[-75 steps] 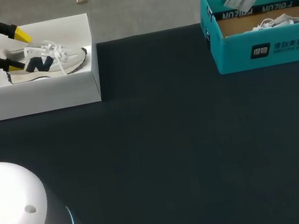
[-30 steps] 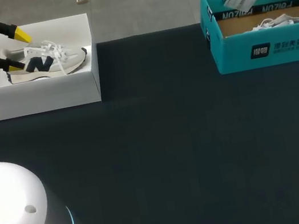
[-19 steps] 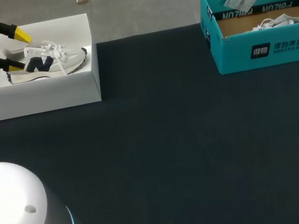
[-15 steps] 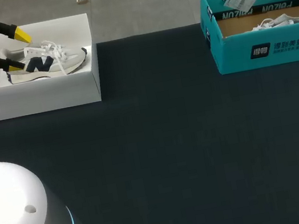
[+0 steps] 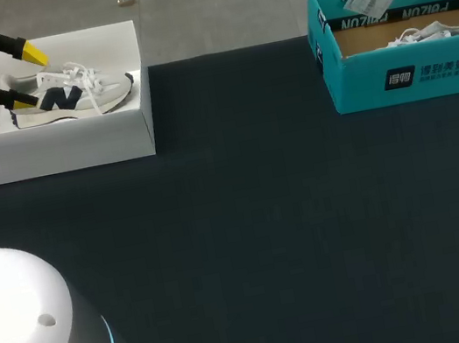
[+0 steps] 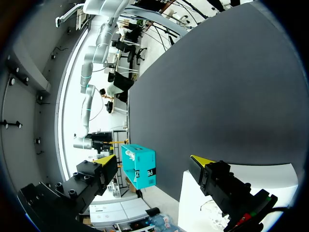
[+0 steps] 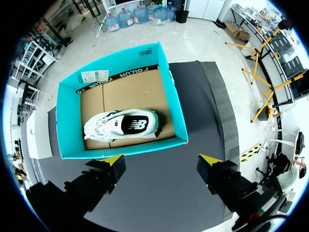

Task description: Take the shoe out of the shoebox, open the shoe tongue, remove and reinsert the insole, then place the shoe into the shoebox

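One shoebox (image 5: 56, 147) sits at the surface's (image 5: 256, 220) far left, a shoe (image 5: 74, 97) lying inside. A second shoebox (image 5: 413, 75) sits far right, another shoe (image 7: 123, 124) inside it.

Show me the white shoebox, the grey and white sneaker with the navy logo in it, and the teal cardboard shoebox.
white shoebox (image 5: 65, 147), head view, its front wall.
grey and white sneaker (image 5: 65, 97), head view, side panel at the logo.
teal cardboard shoebox (image 5: 356, 82), head view, its front wall.
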